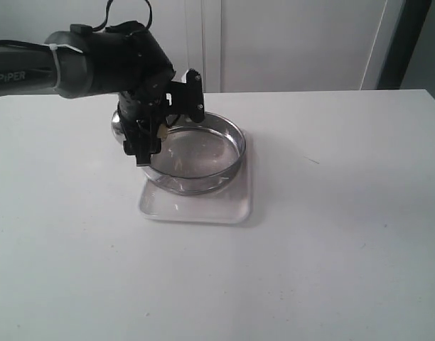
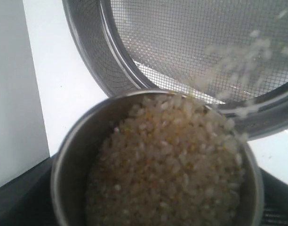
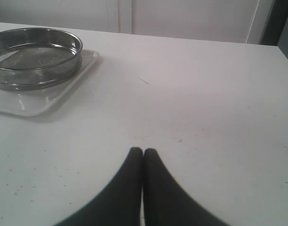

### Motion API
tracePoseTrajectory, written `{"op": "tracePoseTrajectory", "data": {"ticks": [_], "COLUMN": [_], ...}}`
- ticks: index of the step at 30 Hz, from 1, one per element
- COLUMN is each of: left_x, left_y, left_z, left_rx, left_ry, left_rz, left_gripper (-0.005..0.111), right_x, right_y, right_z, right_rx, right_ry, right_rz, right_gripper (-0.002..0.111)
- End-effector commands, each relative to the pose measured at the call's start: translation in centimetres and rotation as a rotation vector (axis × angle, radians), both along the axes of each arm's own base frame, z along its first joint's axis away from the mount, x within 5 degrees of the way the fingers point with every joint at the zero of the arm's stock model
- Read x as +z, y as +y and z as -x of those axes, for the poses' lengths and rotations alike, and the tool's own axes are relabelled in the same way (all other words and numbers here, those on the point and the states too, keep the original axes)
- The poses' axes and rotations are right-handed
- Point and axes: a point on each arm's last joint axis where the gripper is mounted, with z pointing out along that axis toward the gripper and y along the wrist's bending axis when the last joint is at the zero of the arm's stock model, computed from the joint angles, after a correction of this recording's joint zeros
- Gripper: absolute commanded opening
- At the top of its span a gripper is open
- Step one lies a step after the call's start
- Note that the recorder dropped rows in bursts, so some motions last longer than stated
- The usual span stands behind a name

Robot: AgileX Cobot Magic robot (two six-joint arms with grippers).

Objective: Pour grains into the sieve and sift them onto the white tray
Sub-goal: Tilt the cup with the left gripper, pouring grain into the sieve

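Observation:
My left gripper [image 1: 160,124] has its fingers wide apart around a small steel cup [image 2: 73,141] and holds it tilted over the near-left edge of the sieve [image 1: 232,135]. The cup is full of grains [image 2: 172,165], off-white with golden bits. A blurred stream of grains [image 2: 238,56] spills over the cup's lip onto the sieve's mesh [image 2: 181,42]. The sieve rests on the white tray [image 1: 196,209]. My right gripper [image 3: 143,151] is shut and empty, low over bare table far from the sieve [image 3: 36,59] and the tray [image 3: 50,101]; it does not show in the exterior view.
A white table [image 1: 331,213] carries everything, with small specks scattered on it near the right gripper. A white wall and panel doors [image 1: 296,42] stand behind the table's far edge.

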Motion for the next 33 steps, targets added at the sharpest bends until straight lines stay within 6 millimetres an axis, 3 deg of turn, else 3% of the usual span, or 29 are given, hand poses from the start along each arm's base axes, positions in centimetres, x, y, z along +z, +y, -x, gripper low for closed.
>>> {"op": "tracePoseTrajectory", "data": {"ticks": [1, 11, 18, 33], "left_x": [0.1, 0.1, -0.5, 0.3], "left_y": [-0.2, -1.5, -1.5, -1.8], "left_z": [-0.3, 0.1, -0.1, -0.5], "left_rx": [0.009, -0.061, -0.054, -0.096], "left_ry": [-0.037, -0.098, -0.095, -0.176], "left_rz": [-0.001, -0.075, -0.111, -0.151], "left_gripper": [0.000, 0.000, 0.000, 0.000], "right_x": [0.0, 0.0, 0.0, 0.0], "right_y": [0.0, 0.0, 0.0, 0.0], "right_z": [0.0, 0.0, 0.0, 0.0], "right_rx": [0.003, 0.003, 0.003, 0.003], "right_ry": [-0.007, -0.007, -0.007, -0.007], "right_rz": [-0.011, -0.011, -0.011, -0.011], "right_gripper": [0.000, 0.000, 0.000, 0.000]}}
